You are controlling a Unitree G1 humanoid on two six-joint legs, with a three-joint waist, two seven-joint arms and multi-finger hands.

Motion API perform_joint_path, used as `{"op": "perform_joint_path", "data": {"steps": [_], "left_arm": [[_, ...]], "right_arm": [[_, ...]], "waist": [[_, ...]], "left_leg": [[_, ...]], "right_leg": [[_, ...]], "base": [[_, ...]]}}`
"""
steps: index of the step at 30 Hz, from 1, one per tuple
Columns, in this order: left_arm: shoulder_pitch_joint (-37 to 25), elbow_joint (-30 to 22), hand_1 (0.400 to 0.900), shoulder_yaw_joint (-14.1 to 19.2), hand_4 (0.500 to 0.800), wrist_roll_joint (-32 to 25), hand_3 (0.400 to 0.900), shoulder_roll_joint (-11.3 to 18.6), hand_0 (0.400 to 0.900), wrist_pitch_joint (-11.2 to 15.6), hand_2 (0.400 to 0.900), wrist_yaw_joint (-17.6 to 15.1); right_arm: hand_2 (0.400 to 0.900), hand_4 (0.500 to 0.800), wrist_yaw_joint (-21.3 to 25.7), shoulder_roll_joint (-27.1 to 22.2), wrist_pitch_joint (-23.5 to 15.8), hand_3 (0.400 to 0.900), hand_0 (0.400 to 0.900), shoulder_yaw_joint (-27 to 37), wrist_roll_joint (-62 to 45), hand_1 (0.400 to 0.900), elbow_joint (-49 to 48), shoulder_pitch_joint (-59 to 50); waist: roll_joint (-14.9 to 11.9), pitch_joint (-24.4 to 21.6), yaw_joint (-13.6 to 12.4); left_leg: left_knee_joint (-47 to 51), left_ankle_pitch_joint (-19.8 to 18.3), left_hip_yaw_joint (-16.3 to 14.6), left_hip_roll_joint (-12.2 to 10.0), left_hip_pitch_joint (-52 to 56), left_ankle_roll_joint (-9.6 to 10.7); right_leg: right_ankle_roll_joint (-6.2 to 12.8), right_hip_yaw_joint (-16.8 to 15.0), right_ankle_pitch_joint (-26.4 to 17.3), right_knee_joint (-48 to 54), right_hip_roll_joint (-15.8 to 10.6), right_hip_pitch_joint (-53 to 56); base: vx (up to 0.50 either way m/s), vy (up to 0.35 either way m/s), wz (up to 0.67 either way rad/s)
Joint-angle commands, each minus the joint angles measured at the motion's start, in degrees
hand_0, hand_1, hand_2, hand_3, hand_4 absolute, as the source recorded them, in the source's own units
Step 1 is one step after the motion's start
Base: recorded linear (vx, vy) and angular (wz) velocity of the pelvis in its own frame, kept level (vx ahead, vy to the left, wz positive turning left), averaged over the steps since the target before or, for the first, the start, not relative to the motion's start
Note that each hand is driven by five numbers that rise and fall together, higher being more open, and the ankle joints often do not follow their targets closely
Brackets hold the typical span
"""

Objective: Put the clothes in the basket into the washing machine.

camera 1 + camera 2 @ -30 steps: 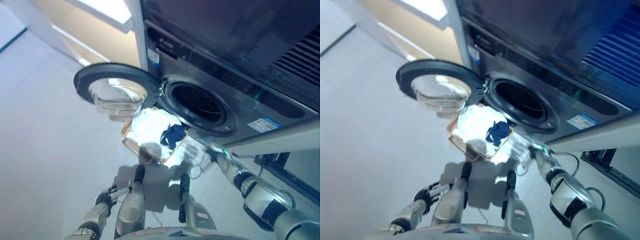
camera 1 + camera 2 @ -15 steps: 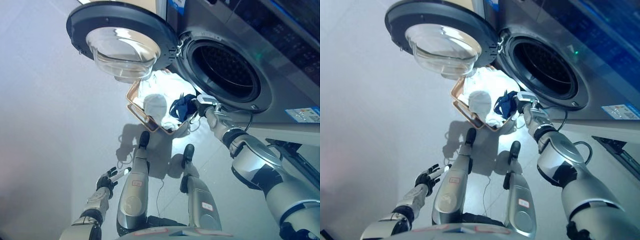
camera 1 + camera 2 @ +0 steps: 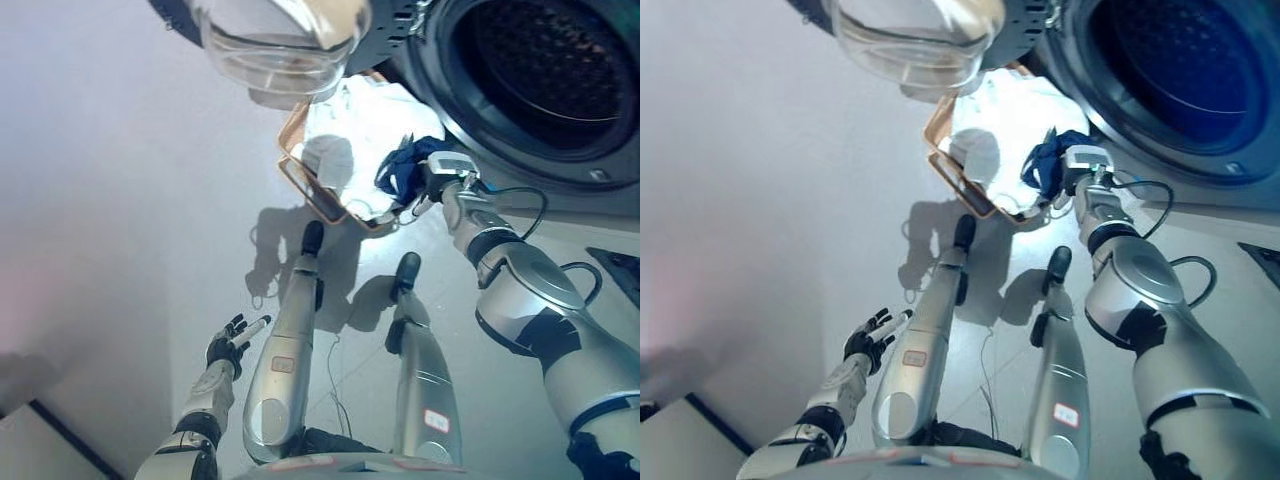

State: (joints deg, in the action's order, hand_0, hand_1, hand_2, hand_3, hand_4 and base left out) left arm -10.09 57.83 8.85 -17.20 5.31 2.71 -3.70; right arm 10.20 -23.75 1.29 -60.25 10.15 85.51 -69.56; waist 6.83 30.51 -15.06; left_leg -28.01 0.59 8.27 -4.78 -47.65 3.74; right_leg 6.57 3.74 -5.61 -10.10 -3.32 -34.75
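Observation:
A brown woven basket (image 3: 303,186) stands on the floor below the washing machine's open door (image 3: 285,40). It holds white clothes (image 3: 365,120) and a dark blue cloth (image 3: 403,165) at its right edge. My right hand (image 3: 430,182) reaches in from the right and is at the blue cloth, partly hidden by it and by my wrist. The machine's round drum opening (image 3: 550,70) gapes dark just above and to the right of that hand. My left hand (image 3: 232,347) hangs low at the lower left over the floor, open with its fingers spread, far from the basket.
The glass door bulges out over the basket's far left side. The machine's grey front (image 3: 1200,190) runs along the upper right. Light grey floor (image 3: 120,200) spreads to the left, with a pale edge of something (image 3: 680,440) at the bottom left corner.
The camera has tilted down and closer, so the whole scene has shifted. My right hand has gone from beside the basket to the blue cloth at its right edge. The left hand stays idle.

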Motion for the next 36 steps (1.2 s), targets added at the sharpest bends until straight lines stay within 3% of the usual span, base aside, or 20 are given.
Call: {"op": "perform_joint_path", "data": {"steps": [1, 8, 20, 32, 33, 35, 36], "left_arm": [[5.4, -2.2, 0.9, -0.7, 0.8, -2.0, 0.9, 0.6, 0.9, 0.6, 0.9, -2.1], [5.3, -3.5, 0.9, -2.7, 0.8, -2.7, 0.9, -1.0, 0.9, 1.2, 0.9, -2.4], [5.4, -5.6, 0.9, -2.6, 0.8, -2.9, 0.9, -2.1, 0.9, 1.7, 0.9, -2.9], [4.8, -3.5, 0.9, -1.1, 0.8, -2.4, 0.9, -2.5, 0.9, 2.5, 0.9, -4.7], [4.6, -3.6, 0.9, -1.2, 0.8, -2.5, 0.9, -2.6, 0.9, 2.7, 0.9, -4.7], [4.5, -3.7, 0.9, -1.6, 0.8, -2.6, 0.9, -2.7, 0.9, 2.9, 0.9, -5.0], [4.5, -3.9, 0.9, -1.7, 0.8, -2.7, 0.9, -2.7, 0.9, 3.0, 0.9, -5.2]], "right_arm": [[0.9, 0.8, 3.7, -4.3, 0.0, 0.9, 0.9, -4.9, -1.9, 0.9, 1.7, -9.6], [0.9, 0.8, 5.6, -7.0, -0.2, 0.9, 0.9, -8.2, -4.2, 0.9, 3.5, -15.5], [0.9, 0.8, 4.8, -11.5, -0.3, 0.9, 0.9, -12.2, -5.2, 0.9, 4.0, -20.6], [0.9, 0.8, 5.2, -9.6, 0.1, 0.9, 0.9, -9.5, -5.5, 0.9, 3.2, -20.4], [0.614, 0.628, 5.4, -9.7, 0.0, 0.614, 0.614, -9.4, -5.7, 0.614, 3.2, -21.0], [0.4, 0.5, 5.8, -9.8, 0.0, 0.4, 0.4, -9.7, -5.9, 0.4, 3.4, -21.9], [0.4, 0.5, 6.0, -9.8, 0.0, 0.4, 0.4, -10.0, -5.7, 0.4, 3.6, -22.3]], "waist": [[5.5, -0.7, -0.2], [6.4, -0.7, -0.8], [9.6, -0.7, -1.9], [11.3, -0.7, -1.5], [11.5, -0.7, -1.6], [11.8, -0.7, -1.6], [11.9, -0.7, -1.5]], "left_leg": [[7.8, 6.2, -1.5, 0.4, 0.7, -0.1], [8.0, 6.3, -0.7, 0.8, -2.4, -0.2], [4.6, 6.5, 1.0, 2.7, -9.8, 0.2], [-0.9, 6.1, 2.5, 4.0, -14.5, 0.9], [-0.8, 6.1, 2.6, 4.0, -14.6, 0.9], [-1.0, 6.3, 2.7, 4.1, -14.8, 1.0], [-1.2, 6.4, 2.8, 4.2, -15.1, 1.1]], "right_leg": [[0.98, -2.9, -1.7, -12.4, 3.1, 1.3], [0.96, -2.9, -2.0, -12.8, 2.7, -1.4], [1.09, -4.3, -2.1, -17.6, 2.2, -8.3], [1.9, -6.0, -2.2, -23.0, 3.0, -13.7], [1.94, -6.1, -2.2, -22.9, 3.0, -13.6], [2.01, -6.2, -2.2, -23.1, 3.0, -14.0], [2.06, -6.2, -2.2, -23.4, 3.0, -14.3]], "base": [[0.04, 0.06, 0.06], [0.04, 0.045, 0.04], [0.01, 0.029, 0.04], [-0.01, 0.034, -0.03], [-0.02, 0.018, 0.04], [0.0, 0.006, 0.02], [-0.01, 0.017, 0.05]]}}
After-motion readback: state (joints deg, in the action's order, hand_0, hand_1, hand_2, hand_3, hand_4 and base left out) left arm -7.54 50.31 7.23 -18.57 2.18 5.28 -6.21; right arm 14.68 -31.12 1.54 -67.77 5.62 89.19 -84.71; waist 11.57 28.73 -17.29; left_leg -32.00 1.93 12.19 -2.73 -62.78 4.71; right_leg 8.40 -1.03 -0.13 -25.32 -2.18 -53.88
